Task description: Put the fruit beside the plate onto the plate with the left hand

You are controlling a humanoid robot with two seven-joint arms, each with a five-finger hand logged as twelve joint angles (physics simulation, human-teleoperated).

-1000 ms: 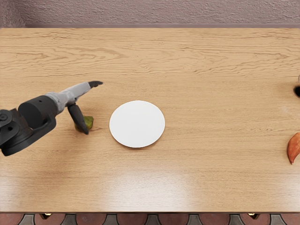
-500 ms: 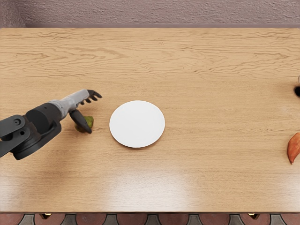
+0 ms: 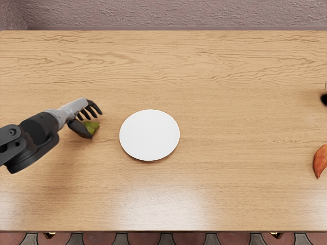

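**Item: left hand at green fruit, left of plate**

Head view (sole view).

- Left hand [image 3: 85,116]: at the left of the frame, about mid-height, on an arm entering from the left edge. It is the only hand showing, so it is the nearer to the fruit by default.
- Fingers [image 3: 92,108]: four dark tips, half curled and fanned like a comb, arched over the fruit's upper side. The thumb lies against the fruit's lower left. The hand appears closed round the fruit, thumb below and fingers above; how firm the grip is cannot be read.
- Green fruit [image 3: 93,126]: small and yellow-green, lodged just below the fingertips and right of the thumb. It lies to the left of the plate, near it but not touching. Too small to fix its long axis.
- Plate [image 3: 149,135]: white, round and bare, at centre frame, to the right of the hand. The carry, as judged, runs rightward.
- Table [image 3: 204,66]: light wood.
- Orange-red object [image 3: 320,160]: right edge, well apart.
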